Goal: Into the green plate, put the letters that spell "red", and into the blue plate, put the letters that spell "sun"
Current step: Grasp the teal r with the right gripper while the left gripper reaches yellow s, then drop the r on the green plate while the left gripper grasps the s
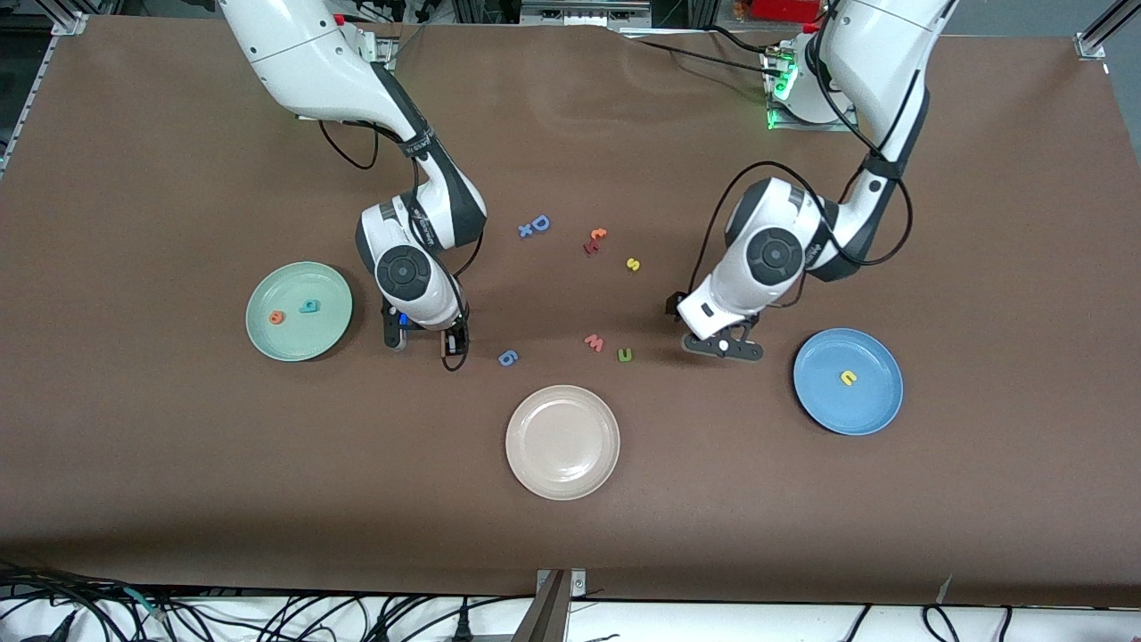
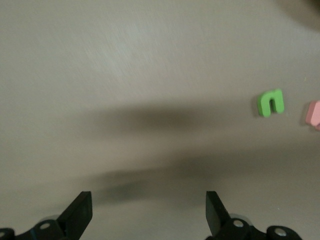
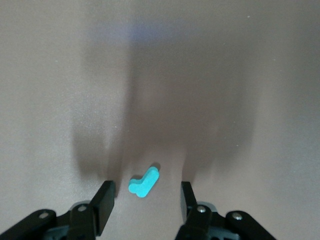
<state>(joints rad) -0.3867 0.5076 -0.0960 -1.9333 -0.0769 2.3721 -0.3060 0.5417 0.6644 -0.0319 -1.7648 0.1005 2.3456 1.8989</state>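
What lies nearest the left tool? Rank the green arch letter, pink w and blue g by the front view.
1. green arch letter, closest to the left tool.
2. pink w, beside that letter.
3. blue g, farthest toward the right arm's end.

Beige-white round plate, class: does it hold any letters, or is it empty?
Empty. The beige-white round plate shows only its bare surface; nearby foam letters lie on the table outside its rim.

Prob robotics lab: alu frame rails (image 1: 71, 22), cable tangle (image 1: 267, 615) at table (image 1: 802, 535) edge.
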